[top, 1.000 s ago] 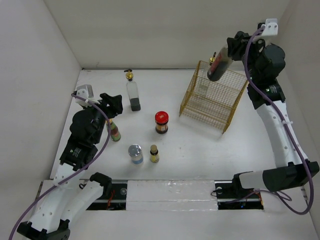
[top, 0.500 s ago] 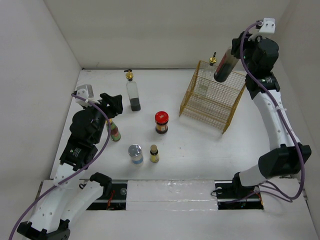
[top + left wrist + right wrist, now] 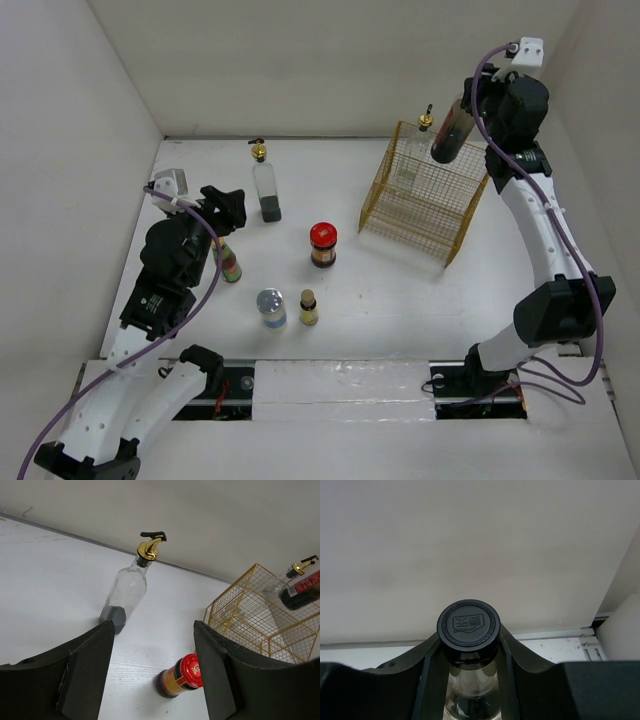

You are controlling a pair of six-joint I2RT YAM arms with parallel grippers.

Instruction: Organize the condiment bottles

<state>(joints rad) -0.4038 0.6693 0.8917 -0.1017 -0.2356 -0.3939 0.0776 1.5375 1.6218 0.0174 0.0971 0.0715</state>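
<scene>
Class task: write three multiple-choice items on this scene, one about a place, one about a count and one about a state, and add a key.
1. Where is the dark black-capped bottle?
A. inside a drawer
B. in the air over the gold wire basket
C. on a shelf

2. How many bottles and jars stand on the table outside the basket?
A. two
B. eight
C. five

3. How does the left gripper stand?
A. open, holding nothing
B. shut on a spoon
C. shut on a cloth

Key:
1 B: the right gripper grips it just under its cap, above the basket.
2 C: the clear gold-spouted bottle, red-lidded jar, silver-lidded jar, yellow bottle and colourful-labelled bottle.
3 A: its fingers stand apart with nothing between them.
</scene>
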